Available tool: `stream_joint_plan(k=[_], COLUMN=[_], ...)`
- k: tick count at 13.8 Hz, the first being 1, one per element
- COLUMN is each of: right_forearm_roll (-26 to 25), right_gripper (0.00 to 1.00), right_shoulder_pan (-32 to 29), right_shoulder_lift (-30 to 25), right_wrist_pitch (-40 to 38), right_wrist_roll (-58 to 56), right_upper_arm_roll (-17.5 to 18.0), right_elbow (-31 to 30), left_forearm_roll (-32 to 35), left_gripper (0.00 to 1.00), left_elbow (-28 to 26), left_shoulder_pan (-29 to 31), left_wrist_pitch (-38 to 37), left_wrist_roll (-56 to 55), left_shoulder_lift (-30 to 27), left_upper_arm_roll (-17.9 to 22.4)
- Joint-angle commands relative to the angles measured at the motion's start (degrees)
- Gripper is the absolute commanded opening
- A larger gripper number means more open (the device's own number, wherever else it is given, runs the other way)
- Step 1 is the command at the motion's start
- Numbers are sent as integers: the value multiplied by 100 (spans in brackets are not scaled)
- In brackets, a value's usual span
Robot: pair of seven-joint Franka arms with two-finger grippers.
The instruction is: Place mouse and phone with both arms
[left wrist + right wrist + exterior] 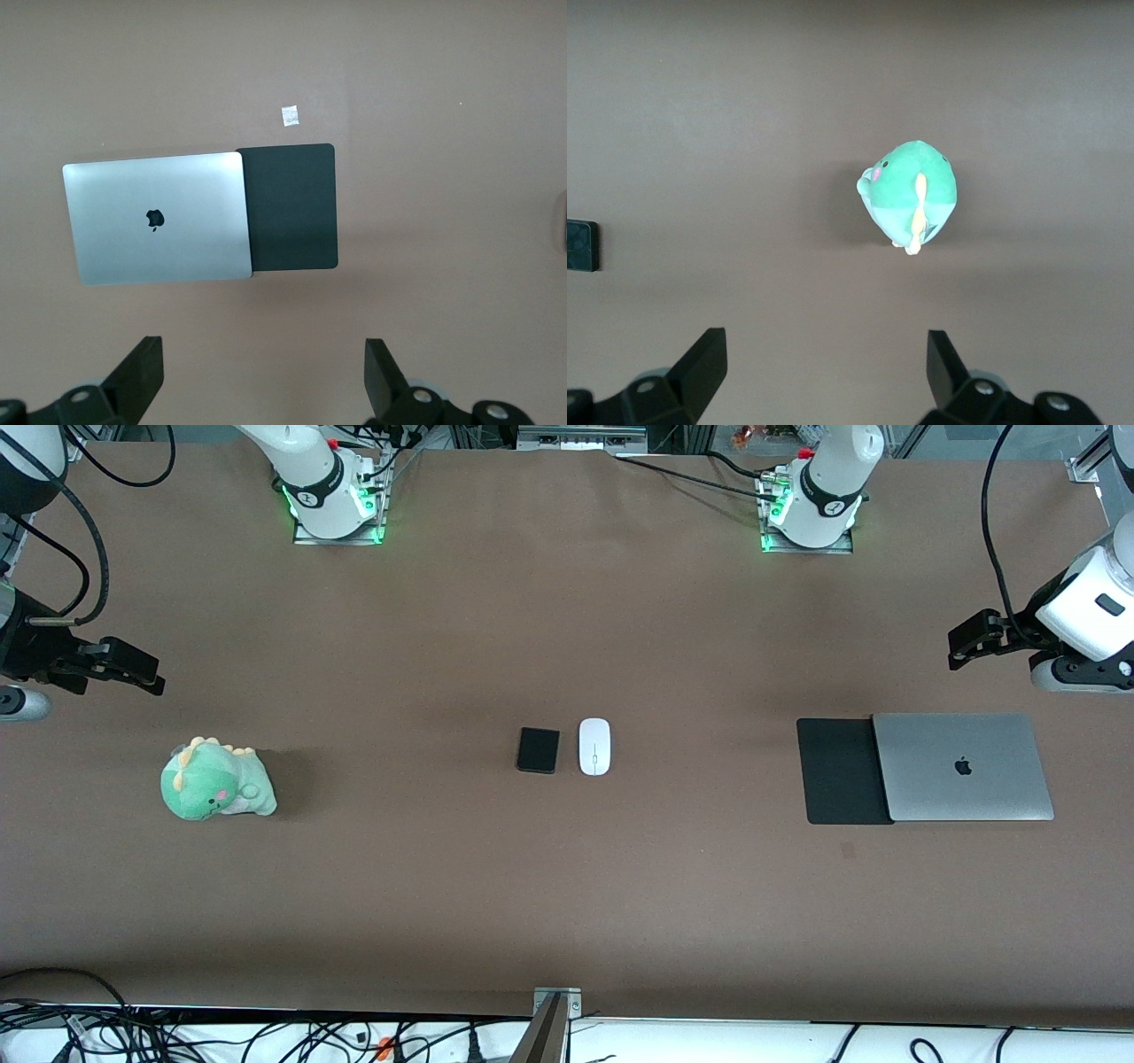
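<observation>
Phone (538, 750) beside mouse (594, 747), well apart from both released grippers, left gripper (964, 645), right gripper (142, 670).

Bare table (567, 886) rings the separate phone (538, 750) and mouse (594, 747).

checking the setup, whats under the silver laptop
The closed silver laptop lies flat on the brown table, one edge overlapping the flat black mouse pad. How far the pad runs beneath, and anything else under the laptop, is covered.
</observation>
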Motion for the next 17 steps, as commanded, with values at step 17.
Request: stream_joint_plan(k=[17], right_forearm_roll=[-83], right_gripper=[100], right_shoulder_pan=[66], right_shoulder_lift=[-30], right_wrist_pitch=[-55], right_wrist_roll=[62], right_upper_arm_roll=[14], right_elbow=[-56], left_forearm_roll=[-929], left_gripper=[100], left_elbow=[798], left_shoulder_pan=[-2456], left_wrist_pitch=[1427], left_wrist_roll=[-929], left_shoulder_lift=[2583], left_upper_arm_roll=[21])
